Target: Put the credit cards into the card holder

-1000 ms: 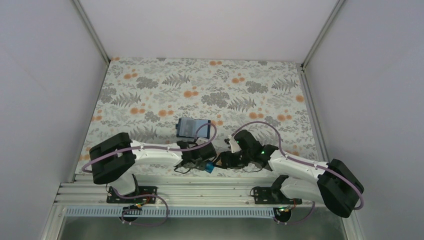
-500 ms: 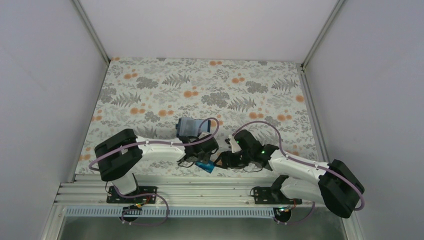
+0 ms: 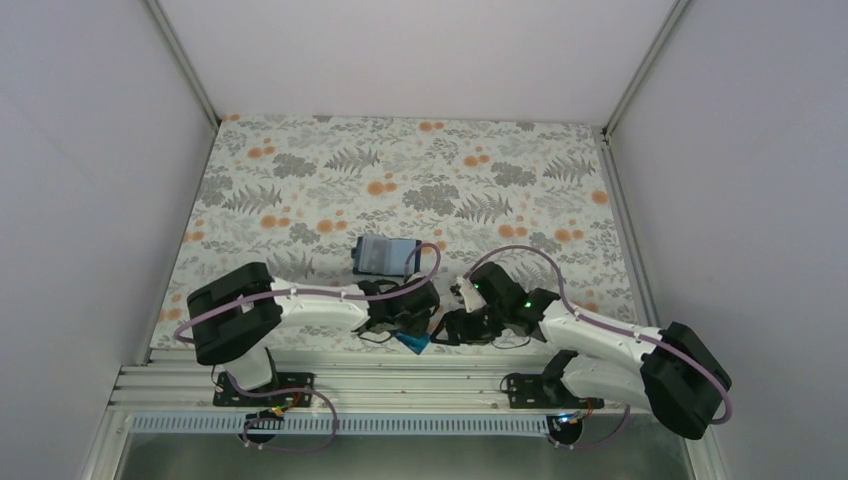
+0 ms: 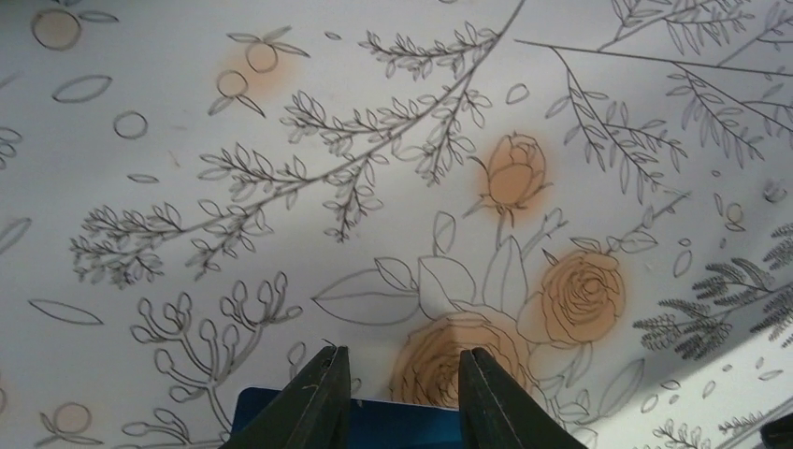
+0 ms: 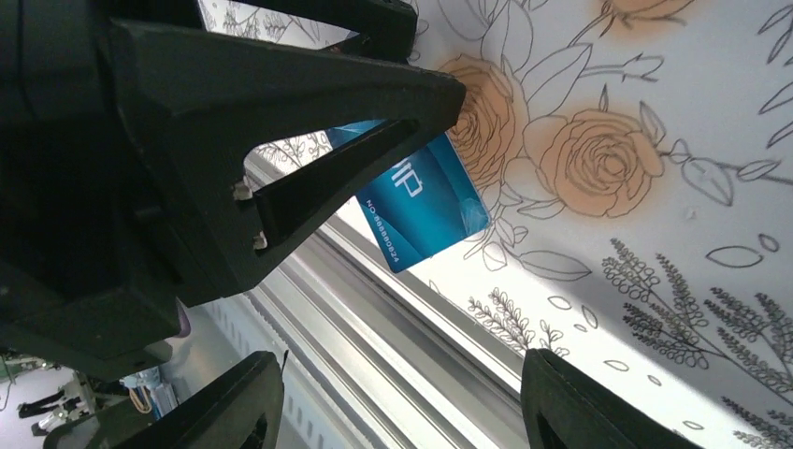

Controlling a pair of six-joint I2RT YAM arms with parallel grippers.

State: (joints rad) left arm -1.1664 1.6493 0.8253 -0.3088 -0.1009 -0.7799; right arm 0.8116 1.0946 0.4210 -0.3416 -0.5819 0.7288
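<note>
1. Table [image 3: 300,180] first: all your action sits at its near edge, low on the flowered cloth [image 4: 281,140], right in front of the arm bases.
2. Left claw [image 4: 400,360]: fingers a narrow gap apart, nothing between them, and you see the printed roses through the gap. The tips stand over the teal card [image 5: 425,201] and look to be pressing on it, though contact can't be confirmed.
3. Right claw [image 5: 402,374]: spread wide, empty, just beside that card and facing it from the right side.
4. Card holder [image 3: 385,255]: lying open on the cloth, paler inside up, just beyond the left wrist and apart from both claws. It's likely soft and light, so expect it to skid when a card is pushed in. Pin it.
5. Teal card: flat at the table's near edge, under the left fingers, one corner seemingly reaching past the cloth toward the metal rail [image 5: 374,309]. The black cards can't be spotted in these views.
6. That corner is your handle. The card should be light, stiff, thin and slick, with no lip to get under while it lies flat. Pinch across both faces at whatever overhangs, deep enough that it won't squirt out.
</note>
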